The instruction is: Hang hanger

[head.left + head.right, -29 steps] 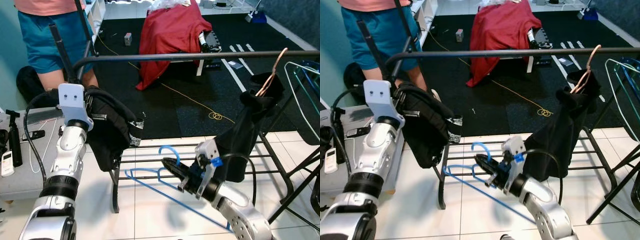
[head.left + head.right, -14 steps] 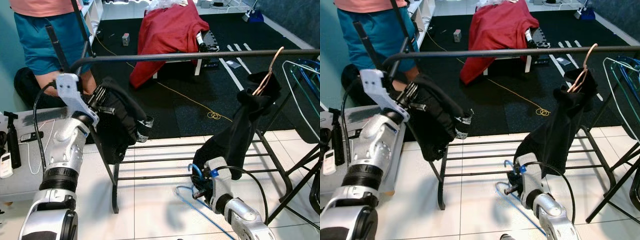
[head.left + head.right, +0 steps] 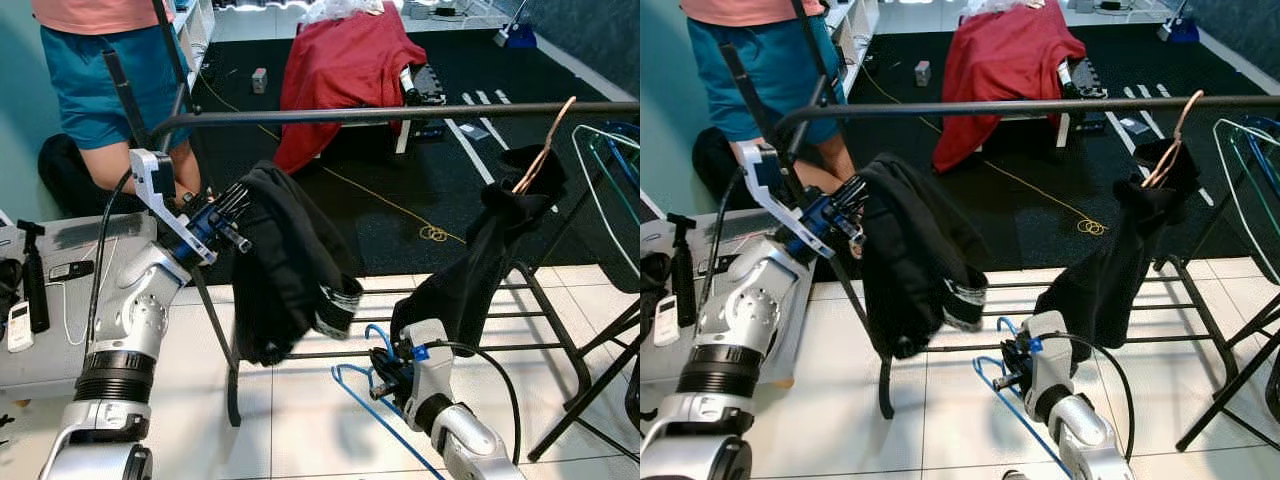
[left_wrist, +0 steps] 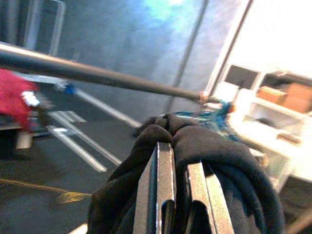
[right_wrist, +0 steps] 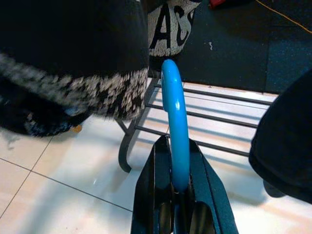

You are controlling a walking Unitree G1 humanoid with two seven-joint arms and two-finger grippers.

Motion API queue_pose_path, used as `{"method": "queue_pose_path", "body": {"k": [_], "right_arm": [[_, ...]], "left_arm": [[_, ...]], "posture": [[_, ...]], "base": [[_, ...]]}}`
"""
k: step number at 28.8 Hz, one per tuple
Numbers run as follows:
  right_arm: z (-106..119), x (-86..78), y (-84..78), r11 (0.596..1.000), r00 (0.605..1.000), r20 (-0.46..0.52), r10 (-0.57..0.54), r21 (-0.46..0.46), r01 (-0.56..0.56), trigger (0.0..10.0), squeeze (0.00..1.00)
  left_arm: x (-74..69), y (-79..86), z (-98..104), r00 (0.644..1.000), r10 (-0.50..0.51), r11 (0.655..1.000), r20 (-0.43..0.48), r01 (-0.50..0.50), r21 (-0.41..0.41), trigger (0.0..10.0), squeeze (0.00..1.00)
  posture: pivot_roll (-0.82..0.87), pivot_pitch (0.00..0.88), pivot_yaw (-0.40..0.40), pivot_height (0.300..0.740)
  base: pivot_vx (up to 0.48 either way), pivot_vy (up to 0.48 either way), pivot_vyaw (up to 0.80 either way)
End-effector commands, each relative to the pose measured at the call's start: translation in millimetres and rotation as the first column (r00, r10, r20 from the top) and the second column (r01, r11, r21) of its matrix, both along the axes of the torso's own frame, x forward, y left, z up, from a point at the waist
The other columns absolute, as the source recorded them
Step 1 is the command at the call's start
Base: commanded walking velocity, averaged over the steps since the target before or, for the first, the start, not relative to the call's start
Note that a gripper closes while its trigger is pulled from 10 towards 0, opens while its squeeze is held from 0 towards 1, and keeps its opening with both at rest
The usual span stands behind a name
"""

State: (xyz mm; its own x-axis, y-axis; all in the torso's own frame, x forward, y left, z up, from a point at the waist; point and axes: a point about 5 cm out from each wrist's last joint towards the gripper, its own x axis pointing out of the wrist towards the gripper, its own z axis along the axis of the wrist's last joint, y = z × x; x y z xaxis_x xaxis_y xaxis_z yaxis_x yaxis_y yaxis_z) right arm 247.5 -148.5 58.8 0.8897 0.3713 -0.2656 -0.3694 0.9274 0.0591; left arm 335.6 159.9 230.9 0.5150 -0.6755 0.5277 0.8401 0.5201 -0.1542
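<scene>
My right gripper [image 3: 385, 372] is low over the tiled floor, shut on the neck of a blue hanger [image 5: 173, 126] whose hook [image 3: 378, 335] points up and whose body trails down toward the floor. My left gripper [image 3: 232, 215] is raised below the black rail [image 3: 400, 113], and its fingers [image 4: 161, 195] are shut on a black garment [image 3: 290, 270] with a patterned cuff. That garment hangs down just left of the blue hanger. Another black garment [image 3: 480, 270] hangs from a copper hanger [image 3: 545, 150] on the rail's right part.
A person in teal shorts [image 3: 100, 80] stands behind the rack's left end. A red cloth [image 3: 340, 60] covers furniture on the dark carpet. Pale blue hangers [image 3: 610, 170] hang at far right. Low rack bars [image 3: 500, 320] cross behind the right gripper. A grey table [image 3: 40, 330] holds remotes at left.
My left gripper has swung the black garment rightward, out under the rail. My right gripper has turned, so the blue hanger's hook now points up, closer to the hung garment.
</scene>
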Motion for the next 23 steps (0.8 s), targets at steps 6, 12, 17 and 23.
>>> {"method": "queue_pose_path", "body": {"k": [6, 12, 17, 23], "right_arm": [[-1, -1.8, 1.6, 1.000, 1.000, 0.013, -0.008, -0.017, 0.008, 10.0, 0.00], [-2, 0.0, -3.2, 0.998, 0.999, 0.019, -0.049, -0.038, 0.050, 10.0, 0.00], [10, 9.6, -4.6, 0.984, 0.987, 0.068, -0.143, 0.121, 0.134, 10.0, 0.00], [22, 29.6, -14.5, 0.948, 0.960, 0.081, -0.269, 0.197, 0.249, 10.0, 0.00]], "left_arm": [[-12.9, 0.2, -1, 0.988, -0.156, 0.988, -0.021, 0.156, 0.007, 0.0, 0.00], [-23.4, -2.8, -12, 0.961, -0.263, 0.962, -0.084, 0.268, 0.055, 0.0, 0.00], [-6.1, 9.0, -49, 0.969, 0.078, 0.955, -0.236, -0.004, 0.297, 0.9, 0.00], [4.4, 53.3, -106, 0.655, 0.661, 0.733, -0.365, -0.461, 0.500, 10.0, 0.00]], "posture": [[-0.10, 0.129, 0.049, 0.740], [-0.10, 0.125, 0.047, 0.740], [-0.11, 0.114, 0.062, 0.740], [-0.11, 0.106, 0.058, 0.740]], "base": [[0.000, 0.000, 0.00], [0.000, 0.000, 0.00], [0.000, 0.000, 0.00], [0.000, 0.000, 0.00]]}}
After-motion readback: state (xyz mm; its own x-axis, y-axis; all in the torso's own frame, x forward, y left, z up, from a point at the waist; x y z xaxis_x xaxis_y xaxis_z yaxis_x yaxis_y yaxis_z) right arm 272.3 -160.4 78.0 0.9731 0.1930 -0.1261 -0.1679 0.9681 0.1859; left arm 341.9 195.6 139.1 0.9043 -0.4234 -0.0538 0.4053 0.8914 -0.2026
